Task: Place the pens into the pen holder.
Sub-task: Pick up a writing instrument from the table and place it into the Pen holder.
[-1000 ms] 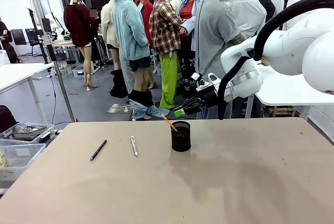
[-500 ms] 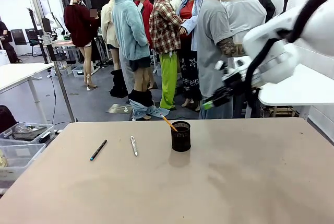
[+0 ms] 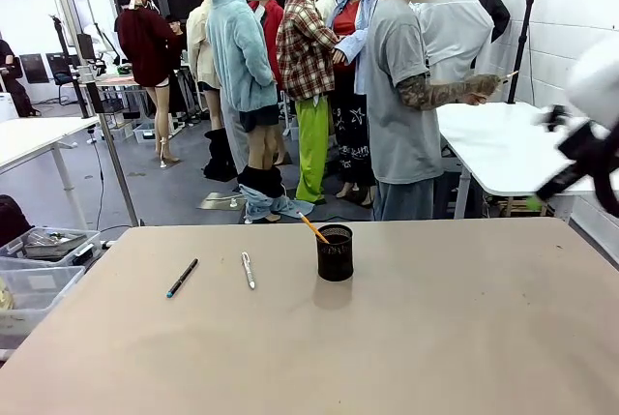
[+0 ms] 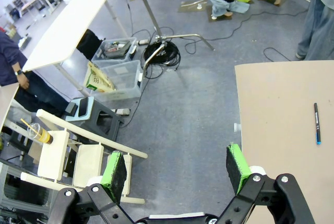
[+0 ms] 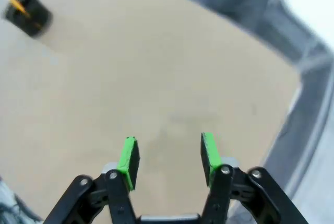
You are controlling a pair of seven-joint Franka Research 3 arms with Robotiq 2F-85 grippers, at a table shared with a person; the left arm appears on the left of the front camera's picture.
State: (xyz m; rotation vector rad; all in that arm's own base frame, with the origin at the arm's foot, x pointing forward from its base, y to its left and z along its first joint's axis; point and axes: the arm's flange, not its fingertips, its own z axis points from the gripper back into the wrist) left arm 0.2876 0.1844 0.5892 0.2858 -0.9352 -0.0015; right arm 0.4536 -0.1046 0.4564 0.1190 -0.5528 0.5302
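Observation:
The black mesh pen holder point(image 3: 335, 252) stands upright mid-table with the orange pen point(image 3: 312, 227) leaning out of it. Left of it lie the silver-white pen point(image 3: 249, 270) and the dark pen with the teal tip point(image 3: 182, 278), both flat on the table. My right gripper point(image 3: 535, 202) is blurred at the far right edge, high above the table. In the right wrist view it point(image 5: 168, 158) is open and empty, with the pen holder point(image 5: 30, 10) far off at top left. My left gripper point(image 4: 175, 166) is open over the floor beside the table corner, the dark pen point(image 4: 316, 123) to its right.
A person in a grey T-shirt point(image 3: 401, 96) stands at the far side, facing right. A white table point(image 3: 503, 144) is behind on the right. Plastic bins point(image 4: 117, 78) and pale chairs point(image 4: 78, 156) sit on the floor off the table's left edge point(image 4: 239, 119).
My right arm has swung from just behind the pen holder far out to the right and is now blurred with motion. The pens and holder have not moved.

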